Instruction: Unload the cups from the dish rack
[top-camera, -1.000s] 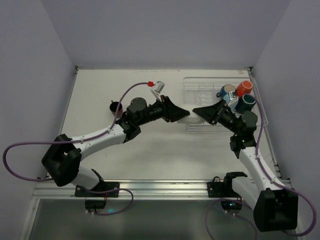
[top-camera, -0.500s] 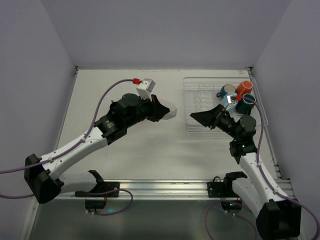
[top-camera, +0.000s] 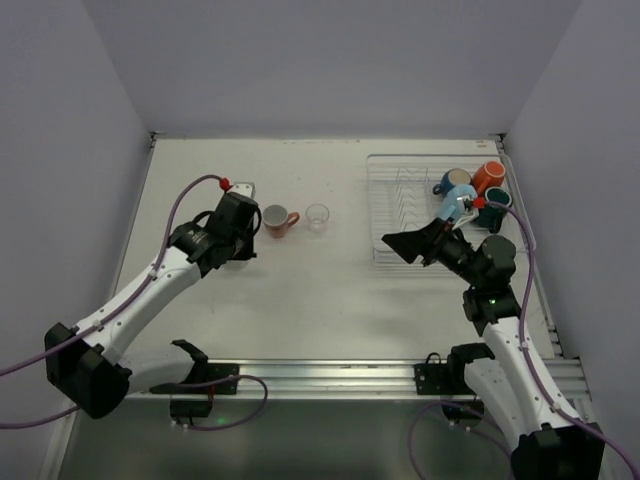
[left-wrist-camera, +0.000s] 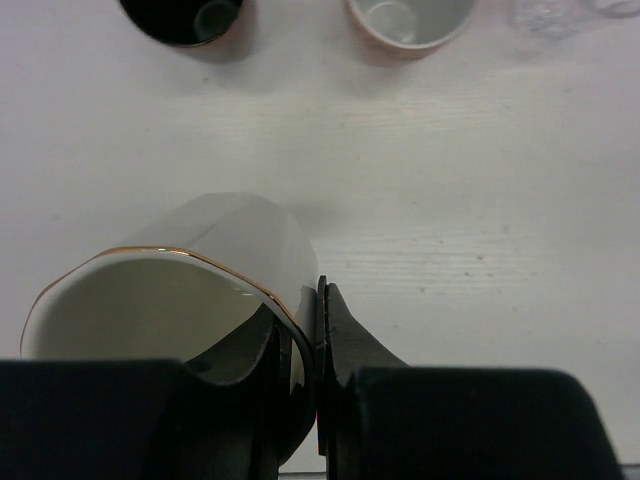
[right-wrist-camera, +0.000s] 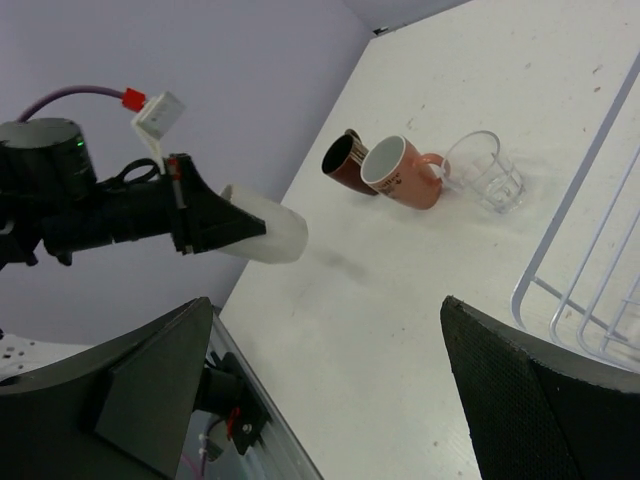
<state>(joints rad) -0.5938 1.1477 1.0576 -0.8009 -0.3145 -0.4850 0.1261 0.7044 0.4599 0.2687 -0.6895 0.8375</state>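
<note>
The white wire dish rack (top-camera: 400, 190) stands at the back right and holds a light blue mug (top-camera: 456, 183), an orange mug (top-camera: 488, 176) and a dark teal mug (top-camera: 495, 208). My left gripper (top-camera: 238, 245) is shut on the wall of a white cup (left-wrist-camera: 200, 265), held low over the table's left side; the cup also shows in the right wrist view (right-wrist-camera: 265, 232). A salmon-pink mug (top-camera: 277, 219), a clear glass tumbler (top-camera: 317, 216) and a dark mug (right-wrist-camera: 345, 160) stand on the table beyond it. My right gripper (top-camera: 405, 243) is open and empty at the rack's front left corner.
The rack's white wire edge (right-wrist-camera: 590, 250) runs along the right of the right wrist view. Purple walls close in the table on the left, back and right. A metal rail (top-camera: 320, 375) lines the near edge.
My left arm has swung left, away from the rack, with the white cup in it. The salmon mug and tumbler have come into view. My right gripper stays open near the rack.
</note>
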